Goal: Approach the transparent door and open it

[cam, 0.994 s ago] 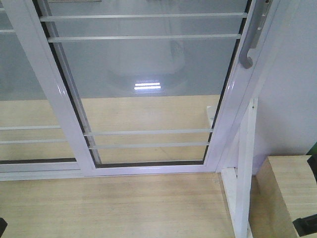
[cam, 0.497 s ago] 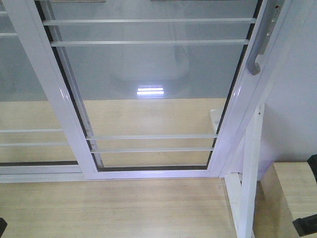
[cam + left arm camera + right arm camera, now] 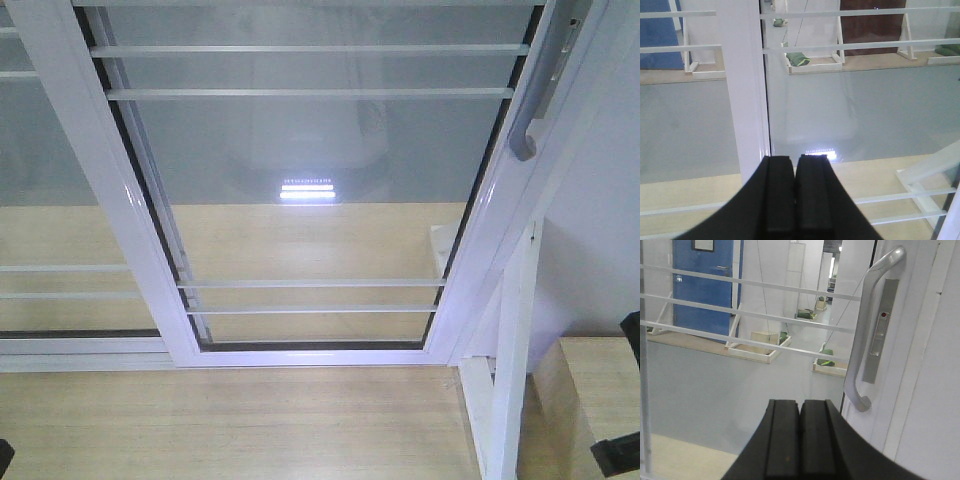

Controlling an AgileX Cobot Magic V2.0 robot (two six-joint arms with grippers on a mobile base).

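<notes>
the transparent door (image 3: pixel 320 170), a tall clear-glass panel in a glossy white frame crossed by pairs of thin white bars, fills the middle of the front view, closed, with a second glazed panel (image 3: pixel 50 190) overlapping its left edge. a curved grey pull handle (image 3: pixel 858 350) sits on its right stile, close ahead of the right gripper (image 3: pixel 800 407). that gripper and the left gripper (image 3: pixel 796 162) both have black fingers pressed together, holding nothing.
</notes>
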